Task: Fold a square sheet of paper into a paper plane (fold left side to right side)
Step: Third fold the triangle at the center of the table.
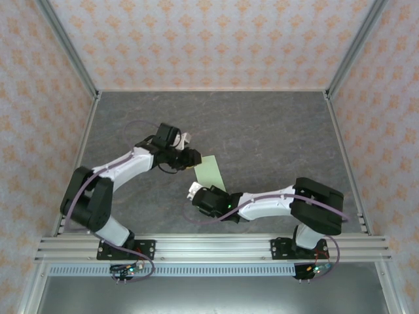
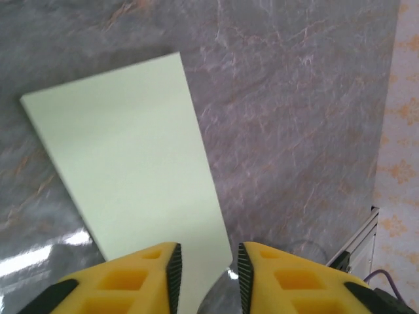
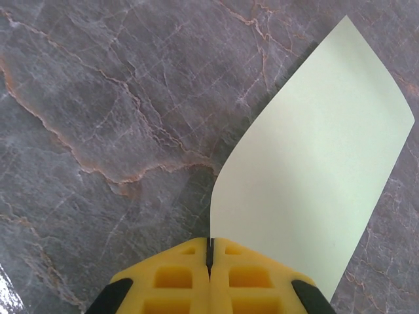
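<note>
We see a big grey table (image 1: 281, 131) with stone-like marks. Two white and black arms reach over it, the left arm (image 1: 124, 163) and the right arm (image 1: 268, 201). Between their tips, near the middle of the table, is the pale-green paper (image 1: 211, 171). It looks long and thin, not square. One end curls up off the table. The right gripper (image 3: 209, 252) has its yellow fingers pressed tight together on that lifted edge, pinching the paper. The left gripper (image 2: 206, 261) is at the other end, with a gap between its yellow fingers. One finger is over the paper's edge. We cannot tell if it touches.
</note>
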